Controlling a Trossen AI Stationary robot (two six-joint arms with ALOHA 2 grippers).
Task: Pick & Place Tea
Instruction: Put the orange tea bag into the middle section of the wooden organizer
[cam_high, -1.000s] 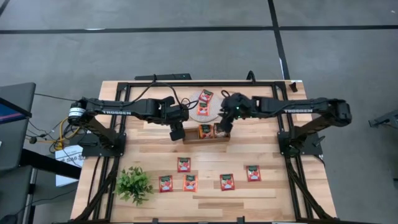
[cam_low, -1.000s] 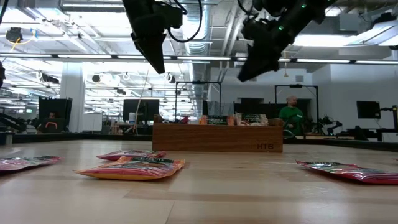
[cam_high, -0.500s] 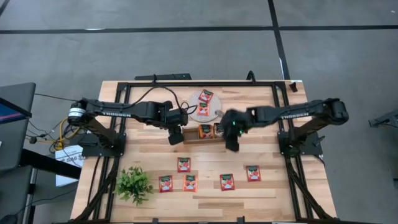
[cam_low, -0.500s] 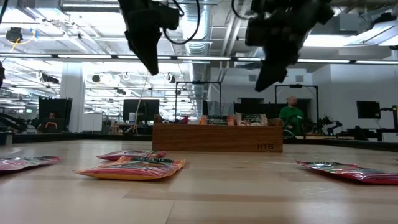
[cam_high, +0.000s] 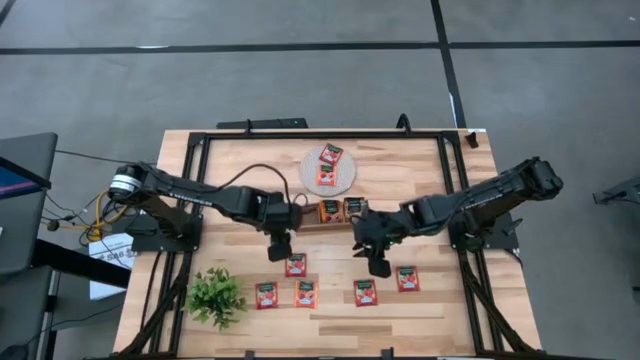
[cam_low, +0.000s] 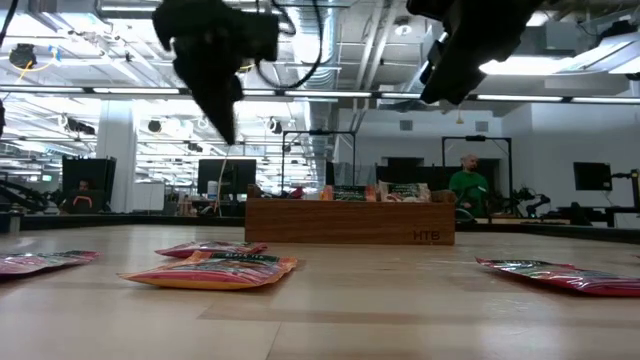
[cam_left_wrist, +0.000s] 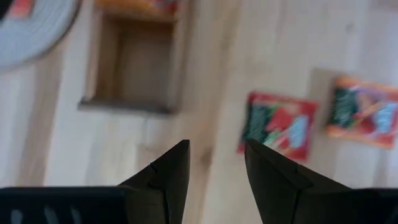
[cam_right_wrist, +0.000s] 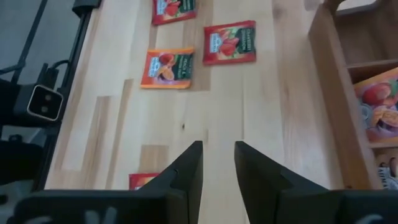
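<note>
— Pale wooden table (cam_high: 430, 310), dark frame round it, grey floor beyond. Where's the tea?

— Five red-orange sachets (cam_high: 295, 264) lie flat along the near part of the table, more stand in the wooden tray (cam_high: 305, 224) at the middle, and two rest on the round mat (cam_high: 345, 180) behind it.

— And the arms?

— Both are out over the boards in front of the tray. Left gripper (cam_high: 277, 251) hangs just beside the sachet nearest the tray, fingers spread and holding nothing. Right gripper (cam_high: 379, 265) sits between the tray and the two right-hand sachets (cam_high: 407, 278), fingers apart by a narrow gap, empty too.

— Anything else?

— A small green plant (cam_high: 215, 296) at the near left corner, and a person in green (cam_low: 465, 185) far back in the room.
</note>
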